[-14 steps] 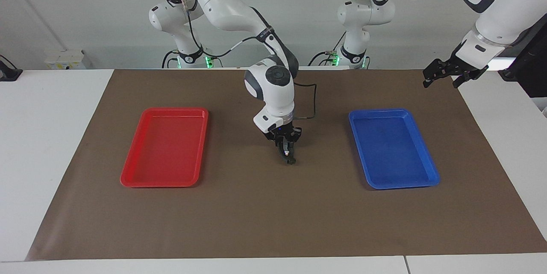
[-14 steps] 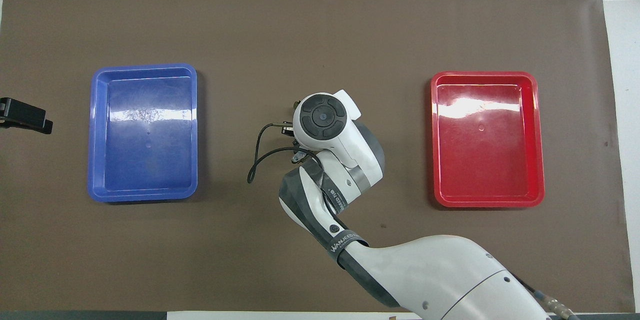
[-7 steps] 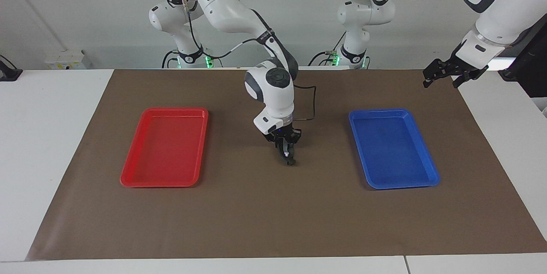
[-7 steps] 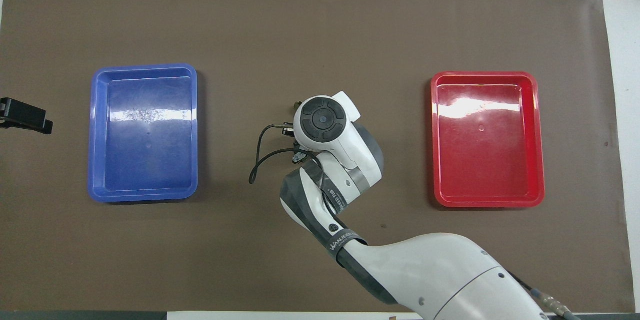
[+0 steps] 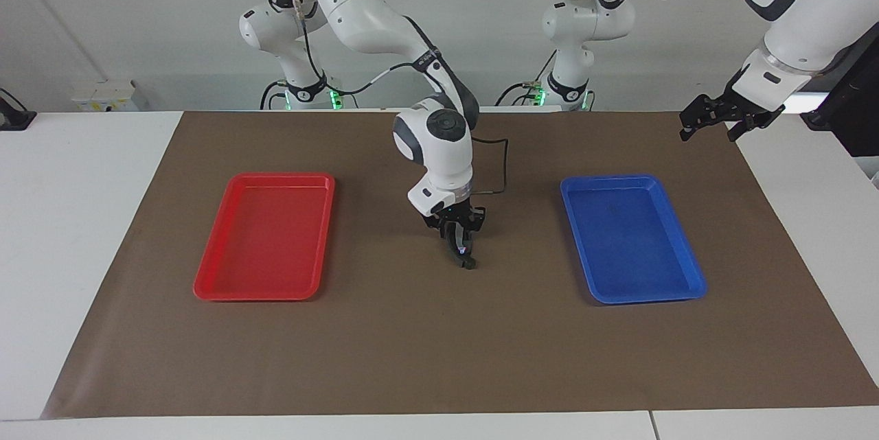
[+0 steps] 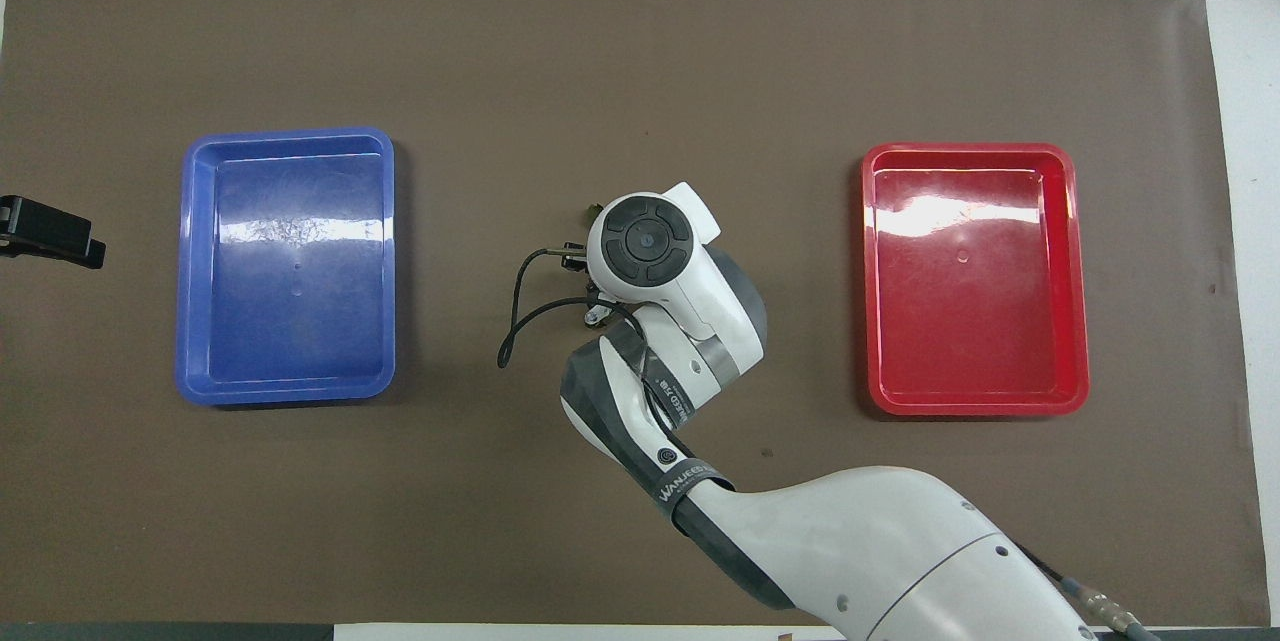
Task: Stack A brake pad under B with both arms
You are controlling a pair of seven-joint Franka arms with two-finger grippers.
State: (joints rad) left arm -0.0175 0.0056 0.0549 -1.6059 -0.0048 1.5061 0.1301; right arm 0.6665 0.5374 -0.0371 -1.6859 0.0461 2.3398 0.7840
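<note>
My right gripper (image 5: 461, 245) points straight down over the middle of the brown mat (image 5: 439, 344), between the two trays. Directly under it is a slim black pad with a small silver-white glint, B (image 5: 466, 261), whose lower end is down at the mat. I cannot tell whether it is gripped or free. The A brake pad cannot be told apart from the dark shape there. In the overhead view the right arm's hand (image 6: 645, 241) hides both pads. My left gripper (image 5: 711, 125) waits open in the air over the mat's edge at the left arm's end (image 6: 45, 233).
A red tray (image 5: 206, 285) lies toward the right arm's end and a blue tray (image 5: 693, 283) toward the left arm's end, each seen again from overhead as the red tray (image 6: 1078, 281) and the blue tray (image 6: 186, 271). A black cable (image 6: 510, 321) loops off the right wrist.
The right hand has sunk slightly toward the mat with the dark pad under it. The left arm has not moved.
</note>
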